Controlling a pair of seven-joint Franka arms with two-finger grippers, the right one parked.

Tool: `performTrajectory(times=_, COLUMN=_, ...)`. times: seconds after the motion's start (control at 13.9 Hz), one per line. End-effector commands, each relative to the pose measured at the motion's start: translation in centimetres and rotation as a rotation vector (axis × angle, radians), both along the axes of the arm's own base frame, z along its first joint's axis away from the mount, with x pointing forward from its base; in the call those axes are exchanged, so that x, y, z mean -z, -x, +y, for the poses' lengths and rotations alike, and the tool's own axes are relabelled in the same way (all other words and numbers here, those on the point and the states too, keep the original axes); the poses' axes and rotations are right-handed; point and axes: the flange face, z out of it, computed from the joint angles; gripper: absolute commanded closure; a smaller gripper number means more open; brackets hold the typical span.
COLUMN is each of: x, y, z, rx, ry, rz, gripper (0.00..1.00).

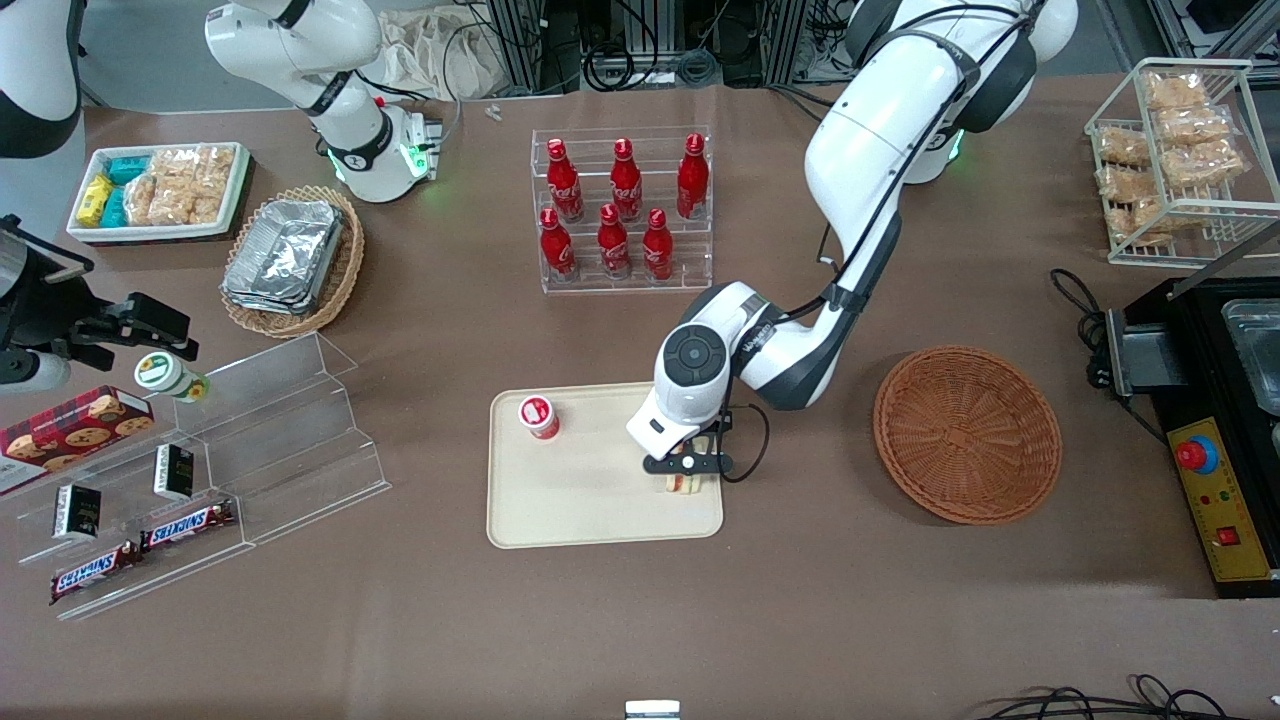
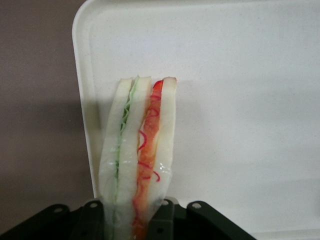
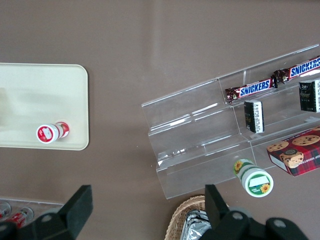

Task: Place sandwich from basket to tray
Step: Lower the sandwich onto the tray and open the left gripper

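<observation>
A brown desk (image 1: pixel 420 640) is being shown, with cables, frames and equipment racks seen past its edge farthest from the front camera. Near the middle of the desk, toward the edge nearest the front camera, the beige tray (image 1: pixel 590 510) is lying flat. A small red-lidded cup (image 1: pixel 538 417) is standing on the tray at its corner toward the parked arm's end. The round reddish-brown basket (image 1: pixel 967 434) is being seen beside the tray, toward the working arm's end of the desk, and nothing is lying in it. Farther from the front camera, a clear rack of red bottles (image 1: pixel 622 208) is standing. Toward the parked arm's end, a lighter oval basket of foil containers (image 1: pixel 295 258), a white tray of snack packets (image 1: pixel 158 192) and a clear stepped stand (image 1: pixel 260 440) with chocolate bars are placed. At the working arm's end, a wire rack of bagged snacks (image 1: pixel 1175 150) is standing in the corner.

The pincer (image 1: pixel 686 470) is being held low over the tray, at the tray's side toward the basket. The sandwich (image 2: pixel 141 155) is being gripped between its fingers (image 2: pixel 161 220), which are closed narrowly on the bread slices. The sandwich is being held on edge, with its red and green filling layers showing, over the tray's surface near the rim (image 2: pixel 82 90); whether it is touching the tray cannot be told.
</observation>
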Motion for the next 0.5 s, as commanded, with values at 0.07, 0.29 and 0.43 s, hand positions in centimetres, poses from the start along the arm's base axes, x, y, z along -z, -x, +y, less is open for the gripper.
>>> performTrajectory(times=0.07, x=-0.6, y=-0.6, z=-0.2, rx=0.002, ry=0.011, rz=-0.012, gripper=0.01)
performTrajectory(times=0.29, x=-2.9, y=-0.9, z=-0.1, rx=-0.004, ry=0.024, rz=-0.030, gripper=0.01)
performTrajectory(times=0.43, x=-5.9, y=-1.2, z=0.1, rx=-0.020, ry=0.033, rz=-0.061, gripper=0.01)
